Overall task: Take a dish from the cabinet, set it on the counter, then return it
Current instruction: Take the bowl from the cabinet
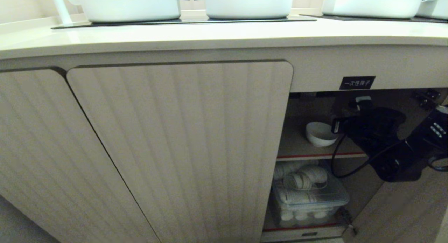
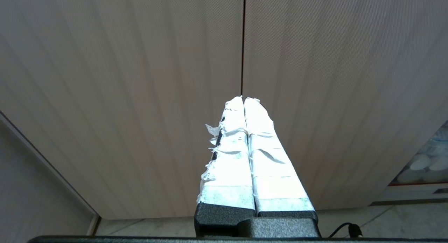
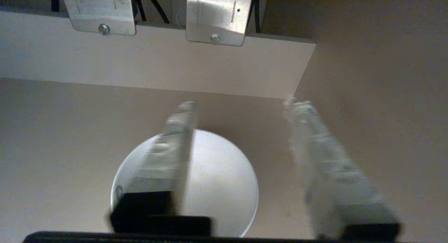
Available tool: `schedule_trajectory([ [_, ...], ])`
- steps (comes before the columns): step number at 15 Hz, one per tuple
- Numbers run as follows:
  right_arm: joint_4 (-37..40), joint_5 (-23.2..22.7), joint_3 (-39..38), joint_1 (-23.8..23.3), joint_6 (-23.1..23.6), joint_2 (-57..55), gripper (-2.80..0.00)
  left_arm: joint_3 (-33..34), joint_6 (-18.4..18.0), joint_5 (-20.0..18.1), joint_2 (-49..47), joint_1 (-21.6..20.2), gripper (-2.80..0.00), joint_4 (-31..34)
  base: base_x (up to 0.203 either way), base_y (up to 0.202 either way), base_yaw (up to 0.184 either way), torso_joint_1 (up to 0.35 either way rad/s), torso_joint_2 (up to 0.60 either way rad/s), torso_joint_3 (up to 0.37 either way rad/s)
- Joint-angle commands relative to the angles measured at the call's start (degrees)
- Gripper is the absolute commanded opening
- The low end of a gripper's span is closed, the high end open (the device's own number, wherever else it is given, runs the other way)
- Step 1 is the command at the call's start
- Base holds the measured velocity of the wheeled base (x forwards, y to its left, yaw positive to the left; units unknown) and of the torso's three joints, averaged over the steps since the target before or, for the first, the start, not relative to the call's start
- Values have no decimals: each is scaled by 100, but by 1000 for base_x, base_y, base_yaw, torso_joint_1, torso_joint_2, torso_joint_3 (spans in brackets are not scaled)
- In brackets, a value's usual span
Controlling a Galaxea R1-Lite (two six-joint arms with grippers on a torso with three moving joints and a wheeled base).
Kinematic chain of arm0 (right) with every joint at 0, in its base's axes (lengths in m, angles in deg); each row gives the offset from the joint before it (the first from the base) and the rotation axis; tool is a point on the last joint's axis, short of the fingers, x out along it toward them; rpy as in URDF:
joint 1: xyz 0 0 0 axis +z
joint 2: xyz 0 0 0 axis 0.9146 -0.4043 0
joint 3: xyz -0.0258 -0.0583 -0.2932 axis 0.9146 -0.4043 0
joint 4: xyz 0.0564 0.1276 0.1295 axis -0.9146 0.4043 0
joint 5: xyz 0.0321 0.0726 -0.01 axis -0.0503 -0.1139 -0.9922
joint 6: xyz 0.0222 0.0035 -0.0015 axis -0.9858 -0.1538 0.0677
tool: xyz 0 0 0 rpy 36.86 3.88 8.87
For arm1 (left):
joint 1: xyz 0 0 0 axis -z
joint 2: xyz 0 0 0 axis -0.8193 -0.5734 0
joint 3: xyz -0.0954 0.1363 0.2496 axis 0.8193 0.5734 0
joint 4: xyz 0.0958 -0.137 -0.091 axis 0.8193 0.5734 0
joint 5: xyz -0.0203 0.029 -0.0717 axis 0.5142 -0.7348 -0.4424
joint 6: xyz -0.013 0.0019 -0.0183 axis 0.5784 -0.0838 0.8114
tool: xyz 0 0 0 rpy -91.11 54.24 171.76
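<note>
The dish [image 1: 320,133], a small white bowl, stands upright on the inner shelf [image 1: 297,146] of the cabinet [image 1: 182,148], below the black label [image 1: 357,82]. My right gripper [image 1: 335,126] reaches into the open compartment, just right of the dish. In the right wrist view that gripper [image 3: 241,104] is open: one finger [image 3: 175,148] hangs over the dish [image 3: 217,180], the other [image 3: 325,159] stands outside its rim, and nothing is clamped. My left gripper [image 2: 243,99] is shut and empty, facing the closed fluted doors [image 2: 140,96]. The counter [image 1: 210,36] runs above.
Large white pots [image 1: 129,5] stand on black glass panels on the counter. On the lower shelf sits a clear plastic box [image 1: 308,197] of white items. The open door [image 1: 402,208] hangs at the right. Metal brackets [image 3: 215,15] are fixed above the shelf.
</note>
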State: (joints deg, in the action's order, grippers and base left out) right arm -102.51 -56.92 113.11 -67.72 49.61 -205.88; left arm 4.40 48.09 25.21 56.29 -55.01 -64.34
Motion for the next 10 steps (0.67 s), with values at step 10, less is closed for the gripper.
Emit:
schedule_trajectory([
  [10, 18, -25, -9, 31, -24, -17, 0, 0, 0, -1, 2, 0, -280, 0, 0, 0, 0, 0, 0, 0],
])
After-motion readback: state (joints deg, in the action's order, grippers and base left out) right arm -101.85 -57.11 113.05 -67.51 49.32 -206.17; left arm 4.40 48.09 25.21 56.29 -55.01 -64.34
